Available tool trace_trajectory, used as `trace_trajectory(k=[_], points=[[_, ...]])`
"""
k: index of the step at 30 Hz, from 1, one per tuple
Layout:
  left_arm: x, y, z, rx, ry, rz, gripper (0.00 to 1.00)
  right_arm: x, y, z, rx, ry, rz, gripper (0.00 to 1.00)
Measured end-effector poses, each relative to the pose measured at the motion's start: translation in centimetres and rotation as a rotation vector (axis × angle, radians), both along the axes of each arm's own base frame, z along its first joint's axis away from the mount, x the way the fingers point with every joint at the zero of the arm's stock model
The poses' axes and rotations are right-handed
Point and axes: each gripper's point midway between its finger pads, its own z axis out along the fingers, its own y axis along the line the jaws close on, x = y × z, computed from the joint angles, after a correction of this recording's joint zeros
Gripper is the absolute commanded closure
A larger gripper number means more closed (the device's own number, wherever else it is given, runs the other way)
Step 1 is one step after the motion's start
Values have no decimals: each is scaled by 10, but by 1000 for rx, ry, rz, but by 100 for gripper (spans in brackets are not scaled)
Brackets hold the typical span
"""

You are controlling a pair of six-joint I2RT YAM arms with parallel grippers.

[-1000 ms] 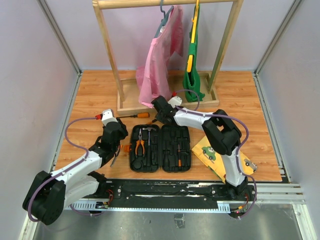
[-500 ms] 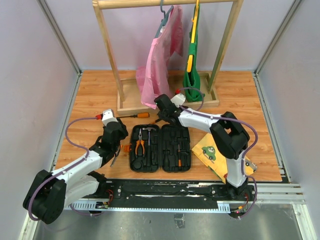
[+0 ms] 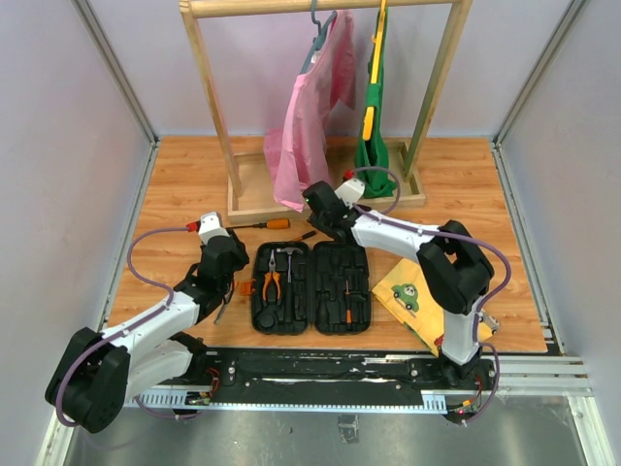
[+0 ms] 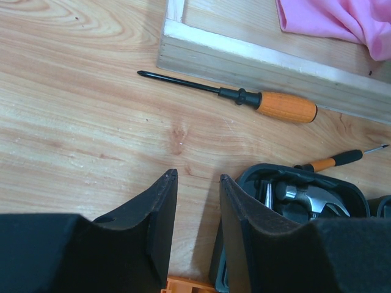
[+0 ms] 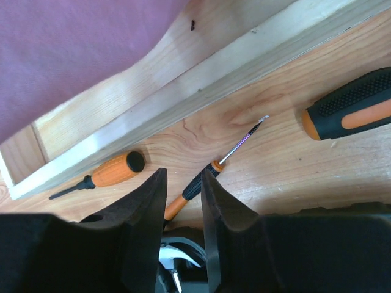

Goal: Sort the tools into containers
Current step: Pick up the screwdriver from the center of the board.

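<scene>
**Left gripper** [image 4: 197,176], near-left part of the worktop [image 3: 184,194]: no change over the last second. Its fingers [image 4: 153,226] stand partly apart with nothing between them, just off the left side of the tool case [image 3: 310,286].

**Tool case:** open, both halves flat, just inside the near edge of the worktop, about midway along it. Orange-handled pliers [image 3: 272,286] and hammer [image 3: 289,256] sit in the left half. A stowed screwdriver [image 3: 347,309] sits in the right half.

**Slim screwdriver** [image 5: 235,146]: lies flat on the wood just beyond the case's far edge, tip pointing away from the case. It is not in a slot.

**Right gripper** [image 5: 183,172]: this is the change.
- Over the last second it draws back from the case's far edge toward the rack base [image 5: 183,101].
- Its jaws, pinched almost closed half a second ago, now show a narrow gap.
- Nothing is gripped; the slim screwdriver's handle rests on the wood below that gap.
- Judgement: the pinch slips or lets go, so this pick needs repeating.

**Farther back:** the orange-handled screwdriver [image 4: 286,107] lies against the rack base, untouched. A thick black-and-orange handle [image 5: 354,107] lies near it; I cannot tell which tool it is.

**Status (judgement):** at least four tools remain outside the case, so sorting is partly done.
</scene>
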Motion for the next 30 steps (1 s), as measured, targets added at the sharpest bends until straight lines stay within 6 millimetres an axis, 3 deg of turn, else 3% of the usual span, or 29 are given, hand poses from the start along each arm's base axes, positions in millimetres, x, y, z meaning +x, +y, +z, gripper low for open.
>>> trace_trajectory(k=[14,30], points=[[0,0,0,-1,0,-2,62,2,7,-45,-109,132,9,62],[1,-1,3,-4,-6,-3,62,-8,18,-63,-149,254,55,58]])
